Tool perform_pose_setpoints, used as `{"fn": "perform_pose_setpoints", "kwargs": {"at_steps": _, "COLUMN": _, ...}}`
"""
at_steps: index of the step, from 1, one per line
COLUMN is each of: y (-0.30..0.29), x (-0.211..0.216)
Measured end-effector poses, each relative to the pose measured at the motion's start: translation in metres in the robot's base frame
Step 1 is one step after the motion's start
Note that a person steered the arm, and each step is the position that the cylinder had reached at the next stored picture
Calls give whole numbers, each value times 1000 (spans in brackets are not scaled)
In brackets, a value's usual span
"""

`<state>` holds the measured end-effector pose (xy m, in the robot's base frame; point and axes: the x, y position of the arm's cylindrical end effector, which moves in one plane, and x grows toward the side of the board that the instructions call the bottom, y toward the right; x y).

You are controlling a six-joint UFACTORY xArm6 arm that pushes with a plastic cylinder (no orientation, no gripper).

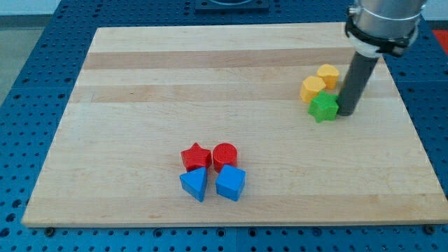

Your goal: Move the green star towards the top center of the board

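One green star (323, 107) lies at the view's right on the wooden worktop (140, 84), in the upper half. My tip (346, 112) stands just at its right side, touching or nearly so. I carry no fingers, only the dark rod, so nothing is held. Two yellow blocks sit right above the star: a yellow block (313, 88) touching its upper left, and a yellow heart-shaped block (327, 75) beyond that. Well apart, near the view's bottom centre, four blocks cluster: a red star (196, 157), a red cylinder (225, 155), a blue triangular block (194, 184) and a blue block (230, 183)
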<state>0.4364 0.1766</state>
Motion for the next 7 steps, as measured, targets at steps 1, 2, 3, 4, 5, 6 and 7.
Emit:
{"fn": "perform_pose_setpoints", "kwargs": {"at_steps": 1, "y": -34, "x": 0}}
{"fn": "perform_pose_setpoints", "kwargs": {"at_steps": 2, "y": -59, "x": 5}}
{"fn": "perform_pose_setpoints", "kwargs": {"at_steps": 3, "y": -89, "x": 8}}
{"fn": "perform_pose_setpoints", "kwargs": {"at_steps": 4, "y": -122, "x": 9}}
{"fn": "perform_pose_setpoints", "kwargs": {"at_steps": 5, "y": -155, "x": 9}}
{"fn": "perform_pose_setpoints", "kwargs": {"at_steps": 6, "y": -182, "x": 5}}
{"fn": "perform_pose_setpoints", "kwargs": {"at_steps": 7, "y": -187, "x": -5}}
